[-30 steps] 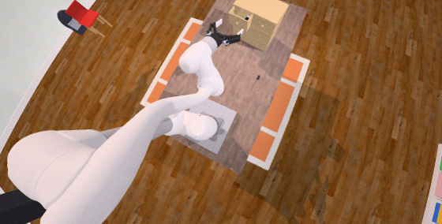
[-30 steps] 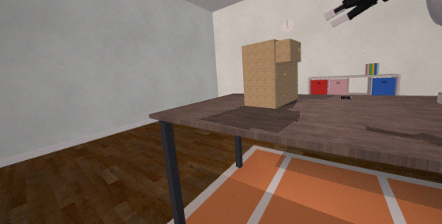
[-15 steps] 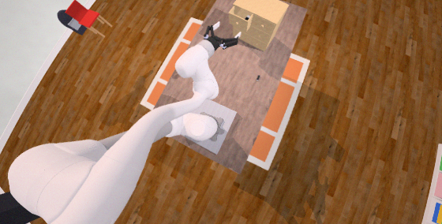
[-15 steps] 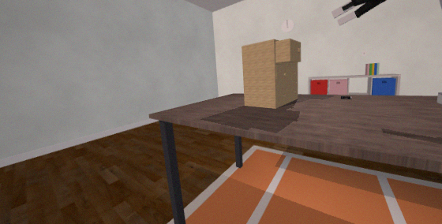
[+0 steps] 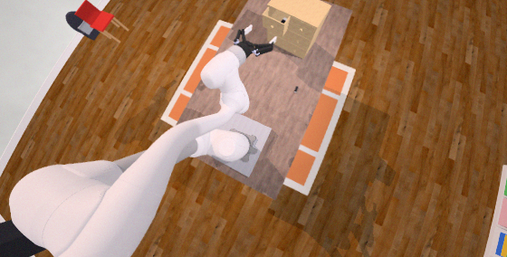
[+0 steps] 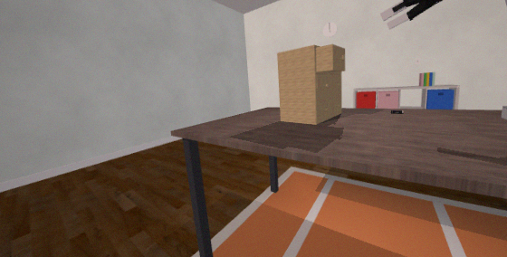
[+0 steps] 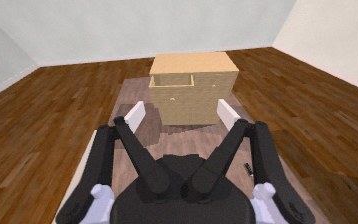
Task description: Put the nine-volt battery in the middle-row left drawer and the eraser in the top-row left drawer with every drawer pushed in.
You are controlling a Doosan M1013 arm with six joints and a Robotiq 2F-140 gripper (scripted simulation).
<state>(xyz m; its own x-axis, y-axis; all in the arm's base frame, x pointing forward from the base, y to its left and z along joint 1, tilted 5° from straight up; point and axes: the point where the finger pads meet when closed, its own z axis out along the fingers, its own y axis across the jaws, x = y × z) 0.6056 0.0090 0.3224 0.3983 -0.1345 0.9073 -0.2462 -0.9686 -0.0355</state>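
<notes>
- Arm reached across the table, gripper hovering high in front of the small chest, tilted down toward it.
- Fingers spread fully apart, nothing between them.
- Top-left drawer stood pulled out (a dark item inside shows in the top view, too small to identify).
- Other drawers looked flush.
- Small dark object lay on the tabletop, well apart from the chest; blurry, can't tell what it was.

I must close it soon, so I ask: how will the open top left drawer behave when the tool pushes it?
The drawer sticks out level, not drooping, so it should probably slide in straight. It looks light, so it likely moves easily. The tall chest might shift or tip if the open tool pushes hard up there.
</notes>
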